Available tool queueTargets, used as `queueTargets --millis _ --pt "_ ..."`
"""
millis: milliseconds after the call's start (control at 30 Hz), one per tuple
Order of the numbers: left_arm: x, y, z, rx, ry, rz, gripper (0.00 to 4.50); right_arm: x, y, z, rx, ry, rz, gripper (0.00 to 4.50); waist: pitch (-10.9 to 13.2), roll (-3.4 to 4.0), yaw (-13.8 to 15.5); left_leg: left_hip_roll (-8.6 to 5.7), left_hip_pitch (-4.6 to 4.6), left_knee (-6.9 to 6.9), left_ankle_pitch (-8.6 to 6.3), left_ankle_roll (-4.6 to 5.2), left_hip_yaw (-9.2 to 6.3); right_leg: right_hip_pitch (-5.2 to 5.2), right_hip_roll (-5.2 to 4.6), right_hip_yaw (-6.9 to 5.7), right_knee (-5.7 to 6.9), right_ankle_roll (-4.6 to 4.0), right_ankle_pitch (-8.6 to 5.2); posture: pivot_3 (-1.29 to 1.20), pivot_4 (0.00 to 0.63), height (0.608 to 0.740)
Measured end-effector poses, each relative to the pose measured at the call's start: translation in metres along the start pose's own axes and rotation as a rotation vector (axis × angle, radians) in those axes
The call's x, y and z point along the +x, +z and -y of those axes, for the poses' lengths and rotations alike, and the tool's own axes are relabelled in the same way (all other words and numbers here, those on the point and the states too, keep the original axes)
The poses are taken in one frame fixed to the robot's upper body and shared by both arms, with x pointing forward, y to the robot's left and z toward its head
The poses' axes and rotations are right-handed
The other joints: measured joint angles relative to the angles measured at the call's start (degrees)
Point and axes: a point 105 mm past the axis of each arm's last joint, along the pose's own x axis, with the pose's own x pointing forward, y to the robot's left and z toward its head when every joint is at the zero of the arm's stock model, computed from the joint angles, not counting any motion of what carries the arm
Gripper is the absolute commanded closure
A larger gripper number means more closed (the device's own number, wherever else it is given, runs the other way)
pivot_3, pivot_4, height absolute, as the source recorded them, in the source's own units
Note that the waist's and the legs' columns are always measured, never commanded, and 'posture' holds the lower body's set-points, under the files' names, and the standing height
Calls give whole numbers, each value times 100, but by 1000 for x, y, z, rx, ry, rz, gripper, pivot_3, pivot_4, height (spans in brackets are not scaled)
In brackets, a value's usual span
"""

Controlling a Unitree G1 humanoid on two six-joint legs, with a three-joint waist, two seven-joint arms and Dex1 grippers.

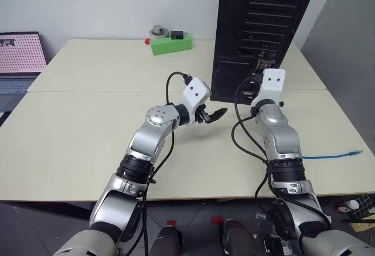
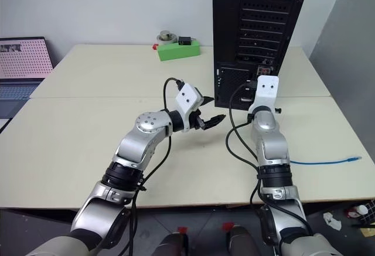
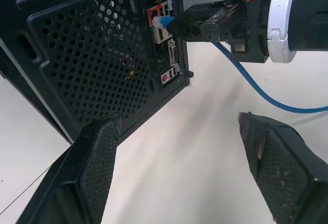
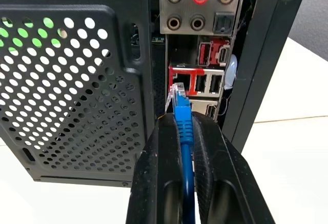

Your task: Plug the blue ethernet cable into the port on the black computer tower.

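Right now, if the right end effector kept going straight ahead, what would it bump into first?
Most likely the clear plug of the blue ethernet cable meets the red-framed port on the black computer tower first, though depth is unclear.

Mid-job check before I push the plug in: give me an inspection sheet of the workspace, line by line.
Surface: cream table, two tops joined by a seam.
Job's things: black computer tower upright at the far side, rear face toward the robot; blue ethernet cable, clear plug at the port in the red-framed cluster, not visibly seated.
Clutter: green box with small items on top, far side.
Grippers: right gripper shut on the cable just behind the plug; left gripper open, holding nothing, near the tower's base.
Cables: the cable's loose end lies on the table to the right; black arm cables loop at both wrists.
Surroundings: laptop at far left; grey wall behind.
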Motion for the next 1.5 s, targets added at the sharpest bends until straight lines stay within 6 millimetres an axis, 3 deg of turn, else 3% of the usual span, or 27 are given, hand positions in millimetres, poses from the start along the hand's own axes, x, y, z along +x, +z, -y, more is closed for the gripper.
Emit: queueTargets --millis 1500 --pt "1 0 1 -5 6 1 656 9 -3 -2 -93 19 23 4499 0 0 -26 -1 4 5 16 22 9 0 4 14 -3 -17 25 0 150 740"
